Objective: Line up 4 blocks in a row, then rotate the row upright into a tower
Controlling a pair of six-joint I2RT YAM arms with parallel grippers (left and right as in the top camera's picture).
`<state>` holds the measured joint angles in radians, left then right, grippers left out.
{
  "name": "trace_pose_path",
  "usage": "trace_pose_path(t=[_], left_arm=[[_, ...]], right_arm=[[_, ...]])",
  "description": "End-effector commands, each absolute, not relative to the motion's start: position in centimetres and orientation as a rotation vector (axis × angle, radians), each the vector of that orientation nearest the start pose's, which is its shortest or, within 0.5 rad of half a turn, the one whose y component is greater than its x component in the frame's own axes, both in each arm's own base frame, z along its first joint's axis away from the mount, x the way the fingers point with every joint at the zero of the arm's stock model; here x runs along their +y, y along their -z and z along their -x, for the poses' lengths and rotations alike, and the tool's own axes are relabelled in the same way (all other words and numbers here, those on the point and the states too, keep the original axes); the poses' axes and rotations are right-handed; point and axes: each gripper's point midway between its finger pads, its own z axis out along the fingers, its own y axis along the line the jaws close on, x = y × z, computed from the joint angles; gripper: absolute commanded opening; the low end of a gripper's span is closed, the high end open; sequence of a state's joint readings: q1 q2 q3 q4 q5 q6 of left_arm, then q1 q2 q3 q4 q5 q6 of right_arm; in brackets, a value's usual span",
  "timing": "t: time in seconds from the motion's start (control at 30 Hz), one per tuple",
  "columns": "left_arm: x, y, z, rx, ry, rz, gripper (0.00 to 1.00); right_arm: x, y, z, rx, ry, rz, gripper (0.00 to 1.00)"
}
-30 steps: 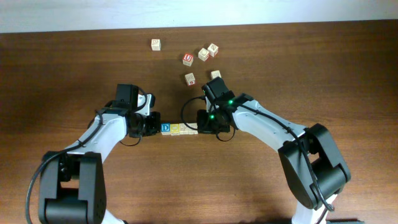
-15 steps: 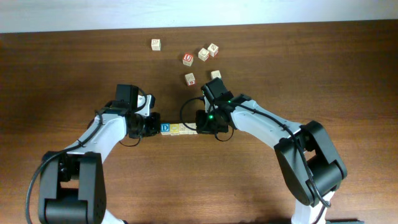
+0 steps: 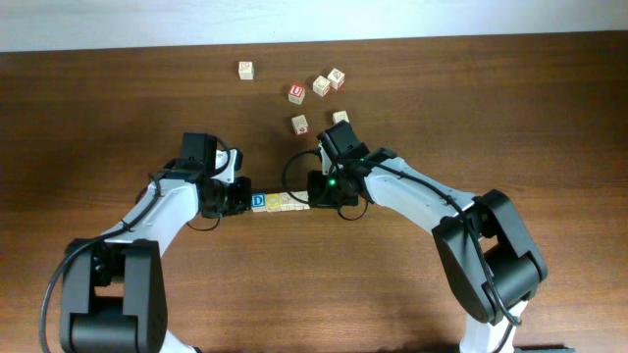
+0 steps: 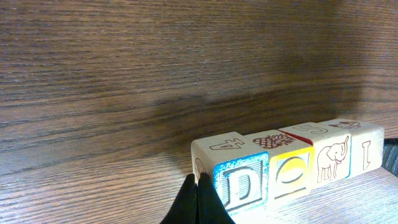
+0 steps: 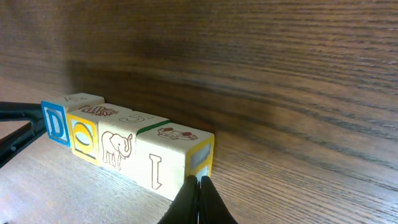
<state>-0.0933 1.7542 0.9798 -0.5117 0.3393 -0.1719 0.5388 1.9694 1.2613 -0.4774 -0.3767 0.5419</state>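
The four blocks [image 3: 280, 203] lie in a touching row on the tabletop [image 3: 491, 118], left jaws shut against the D end, right jaws shut against the other, so the turn looks set up but hardly made.

The dark wood tabletop [image 3: 549, 118] carried four blocks [image 3: 280, 202] touching in one row at its middle. Farther back lay what looked like six loose cubes [image 3: 321, 85], a red-faced cube [image 3: 296, 92] among them.
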Motion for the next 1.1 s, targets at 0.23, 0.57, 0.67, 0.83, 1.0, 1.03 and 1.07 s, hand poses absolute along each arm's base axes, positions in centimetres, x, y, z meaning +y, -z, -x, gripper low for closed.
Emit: trace_pose_path(t=[0.23,0.57,0.67,0.83,1.0,1.03,1.07], left_arm=[[-9.6,-1.6,-34.2,2.866,0.581,0.003,0.0],[-9.0,-1.4,-34.3,2.876,0.532,0.061,0.0],[-8.4,-1.2,-34.5,2.88,0.481,0.125,0.0],[-8.3,-1.2,-34.5,2.882,0.479,0.146,0.0],[-8.4,-1.2,-34.4,2.882,0.484,0.145,0.0],[-8.4,-1.2,-34.4,2.882,0.484,0.145,0.0],[-8.4,-1.2,-34.4,2.882,0.484,0.145,0.0]], right_arm=[[29.6,-2.8,-33.3,2.902,-0.851,0.207,0.04],[29.6,-2.8,-33.3,2.902,-0.85,0.207,0.04],[29.6,-2.8,-33.3,2.902,-0.85,0.208,0.04],[29.5,-2.8,-33.3,2.903,-0.845,0.205,0.04],[29.0,-2.4,-33.2,2.931,-0.801,0.147,0.04],[28.9,-2.4,-33.2,2.932,-0.798,0.144,0.04],[28.8,-2.3,-33.2,2.939,-0.794,0.124,0.04]])
